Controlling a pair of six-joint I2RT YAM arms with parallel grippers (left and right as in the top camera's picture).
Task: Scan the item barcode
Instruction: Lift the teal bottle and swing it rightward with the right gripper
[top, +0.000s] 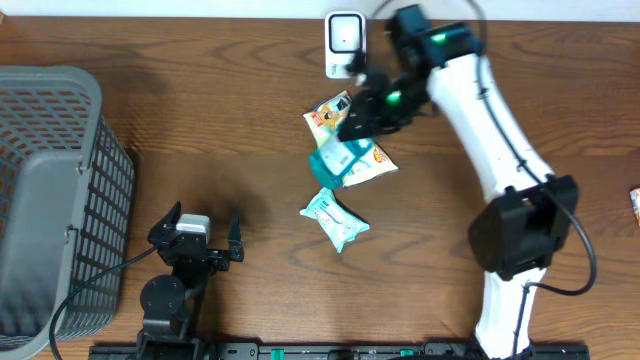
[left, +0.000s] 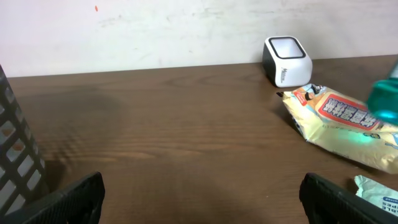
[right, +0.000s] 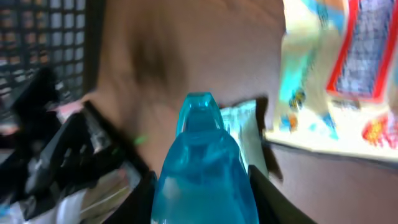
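Nearest the bases, the left gripper (top: 200, 230) is held nearly level well above the table with its jaws standing fully apart and nothing between them, well apart from everything in play. Farther out, a pale packet (top: 335, 220) is lying flat on the wood. Just beyond it a yellow snack bag (top: 328, 112) is resting, with the blue item (top: 335, 158) sitting over its near-left edge; whether the two are touching I cannot tell. The right gripper (top: 350, 135) is clamping that blue item, a dark finger pressing each flank in the wrist view, so the right arm is plainly the one doing the work. The item's long axis is running straight out of the gripper, its rounded tip pointing near-left, toward the left arm. The scanner (top: 345, 40) is standing at the far edge, behind the right wrist, so the item is probably needing a swing round to face it. No barcode is showing.
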